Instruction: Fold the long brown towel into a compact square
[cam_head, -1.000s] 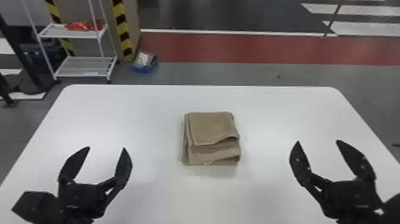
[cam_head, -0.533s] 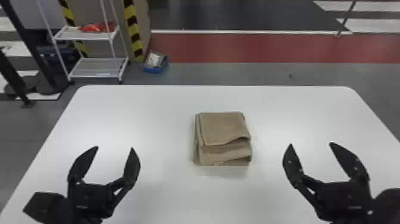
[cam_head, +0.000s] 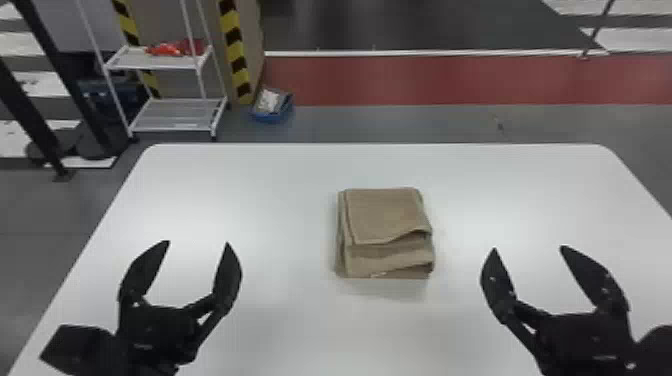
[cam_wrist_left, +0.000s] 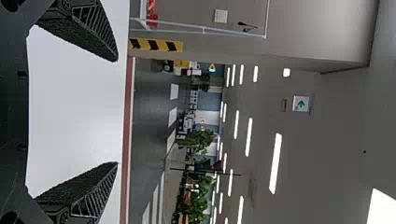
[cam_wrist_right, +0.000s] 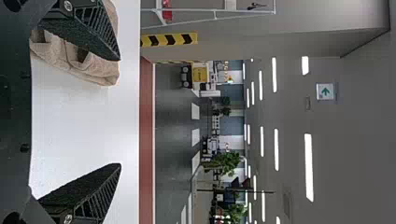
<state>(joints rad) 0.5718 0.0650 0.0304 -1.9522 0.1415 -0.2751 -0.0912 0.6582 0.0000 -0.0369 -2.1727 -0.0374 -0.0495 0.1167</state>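
"Where's the brown cloth towel from where you stand?"

"Around the middle of the white, round-cornered table, folded into a layered, squarish pad. Its longer way, I'd guess, runs from the table's near edge to its far one."

"And the grippers?"

"The black two-fingered left gripper is over the table's left part, its black twin, the right gripper, over the right. Both have their fingers spread, with nothing pinched."

"Which is closer?"

"The right one, by a little. From there the towel lies in toward the table's middle."

"So any last tidying?"

"I'd say it's all but done. If the loose layers facing the table's near edge want pressing, the right has the shorter way."
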